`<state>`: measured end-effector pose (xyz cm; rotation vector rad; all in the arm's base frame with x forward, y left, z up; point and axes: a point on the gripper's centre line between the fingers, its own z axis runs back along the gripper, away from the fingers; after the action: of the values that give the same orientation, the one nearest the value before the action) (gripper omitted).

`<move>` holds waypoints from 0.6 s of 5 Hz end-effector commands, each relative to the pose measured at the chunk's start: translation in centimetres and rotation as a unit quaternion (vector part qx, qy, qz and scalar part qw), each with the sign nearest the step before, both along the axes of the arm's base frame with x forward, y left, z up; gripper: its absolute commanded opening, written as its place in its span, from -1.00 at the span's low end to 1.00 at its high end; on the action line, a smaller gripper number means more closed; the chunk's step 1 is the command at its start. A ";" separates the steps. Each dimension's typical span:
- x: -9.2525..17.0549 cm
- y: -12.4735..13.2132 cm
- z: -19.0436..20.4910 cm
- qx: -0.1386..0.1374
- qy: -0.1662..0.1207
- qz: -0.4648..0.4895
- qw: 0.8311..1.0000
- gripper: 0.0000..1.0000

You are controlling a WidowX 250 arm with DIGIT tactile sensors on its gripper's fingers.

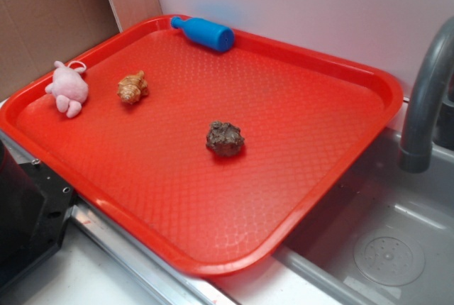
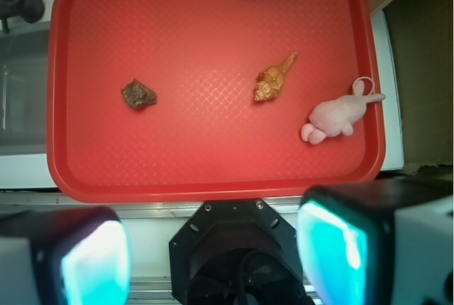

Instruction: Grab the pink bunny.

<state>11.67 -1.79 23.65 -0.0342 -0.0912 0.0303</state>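
Note:
The pink bunny [image 1: 68, 89] lies on the red tray [image 1: 298, 149] near its far left corner, loop at the top. In the wrist view the pink bunny [image 2: 338, 113] is at the tray's right side, close to the rim. My gripper [image 2: 213, 255] is high above the robot base, off the tray's near edge, with nothing between the jaws. Its two teal pads [image 2: 96, 262] stand wide apart. The gripper itself does not show in the exterior view.
A tan-orange spiral shell [image 1: 132, 87] lies right of the bunny. A dark brown rock [image 1: 225, 138] sits mid-tray. A blue bottle [image 1: 204, 33] lies at the tray's back rim. A grey faucet [image 1: 425, 99] and sink [image 1: 383, 248] are to the right. The black robot base [image 1: 28, 213] is at the left front.

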 end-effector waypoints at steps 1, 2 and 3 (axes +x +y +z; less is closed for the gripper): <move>0.0 0.0 0.0 0.000 0.000 0.000 1.000 1.00; 0.6 4.7 -3.8 -0.023 0.009 0.125 0.992 1.00; 0.2 8.2 -6.8 -0.039 -0.029 0.246 0.968 1.00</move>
<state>11.89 5.95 16.30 -0.1011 -0.1410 0.5349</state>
